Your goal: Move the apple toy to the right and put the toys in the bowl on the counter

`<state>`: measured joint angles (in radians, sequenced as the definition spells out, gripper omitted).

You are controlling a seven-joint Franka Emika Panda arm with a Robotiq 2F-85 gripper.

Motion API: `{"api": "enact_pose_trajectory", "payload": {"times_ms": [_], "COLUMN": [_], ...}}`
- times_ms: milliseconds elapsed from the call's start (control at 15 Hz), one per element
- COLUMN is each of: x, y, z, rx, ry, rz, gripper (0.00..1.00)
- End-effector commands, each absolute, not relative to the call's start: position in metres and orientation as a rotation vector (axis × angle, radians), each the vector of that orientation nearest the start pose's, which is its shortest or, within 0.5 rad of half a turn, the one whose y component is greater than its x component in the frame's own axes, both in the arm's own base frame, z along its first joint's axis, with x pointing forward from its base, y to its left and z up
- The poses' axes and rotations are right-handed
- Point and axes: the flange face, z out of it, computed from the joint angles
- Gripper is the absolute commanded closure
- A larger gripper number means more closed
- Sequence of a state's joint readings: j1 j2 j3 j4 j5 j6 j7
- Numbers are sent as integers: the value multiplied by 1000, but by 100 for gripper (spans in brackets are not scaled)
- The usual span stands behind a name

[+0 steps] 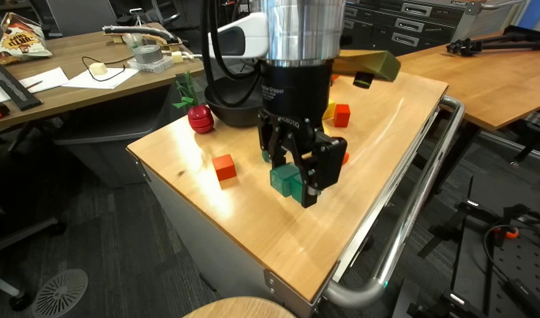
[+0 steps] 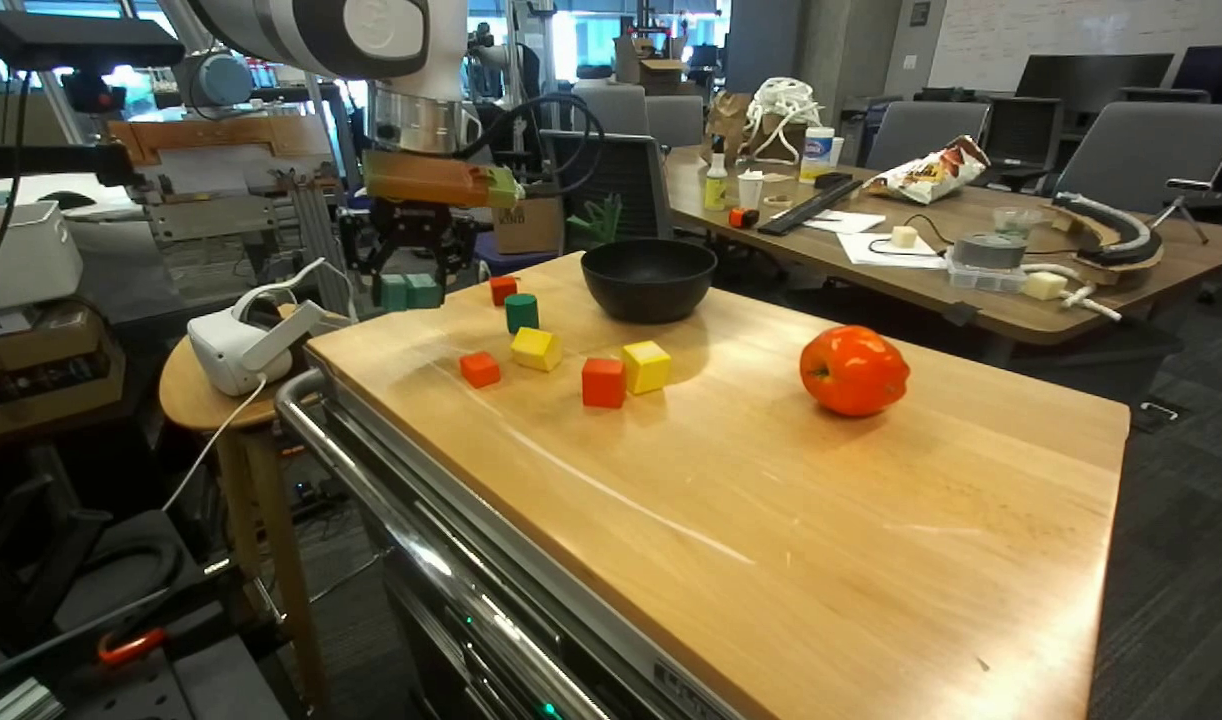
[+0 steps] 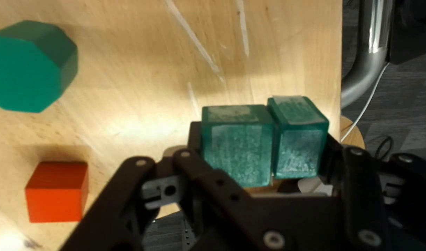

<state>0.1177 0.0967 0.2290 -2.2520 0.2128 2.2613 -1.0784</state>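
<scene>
1. My hand (image 3: pixel 263 143) is clamped on two green cubes (image 3: pixel 237 153), side by side, above the desk (image 2: pixel 871 530).
2. Orange-red apple toy (image 2: pixel 854 370) rests on the desk, well apart from the black bowl (image 2: pixel 649 295).
3. Dark-red round toy (image 1: pixel 200 118): just beside bowl.

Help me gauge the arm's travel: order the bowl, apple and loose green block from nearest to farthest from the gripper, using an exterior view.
In an exterior view:
1. Loose green block: just right of the gripper.
2. Bowl: farther right, past that block.
3. Apple: well right of the bowl.
</scene>
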Motion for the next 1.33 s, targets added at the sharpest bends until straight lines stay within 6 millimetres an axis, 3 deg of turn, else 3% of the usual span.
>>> {"api": "enact_pose_trajectory", "payload": {"times_ms": [0, 67, 133, 200, 267, 333, 467, 600, 733, 867, 1000, 1267], "x": [492, 492, 491, 491, 490, 490, 490, 493, 496, 505, 520, 543], "y": [180, 179, 178, 177, 176, 175, 169, 158, 139, 113, 83, 32], "z": [294, 289, 285, 282, 280, 280, 289, 313, 350, 392, 423, 460], "rx": [-2374, -2386, -2396, -2407, -2419, -2424, -2450, -2480, -2519, -2589, -2630, -2571], "ry": [-1685, -1670, -1661, -1660, -1662, -1665, -1668, -1668, -1667, -1627, -1619, -1662], "rz": [-78, -91, -97, -104, -100, -105, -145, -251, -376, -507, -507, -442], "gripper": [55, 55, 48, 26, 11, 5, 0, 0, 0, 0, 0, 0]}}
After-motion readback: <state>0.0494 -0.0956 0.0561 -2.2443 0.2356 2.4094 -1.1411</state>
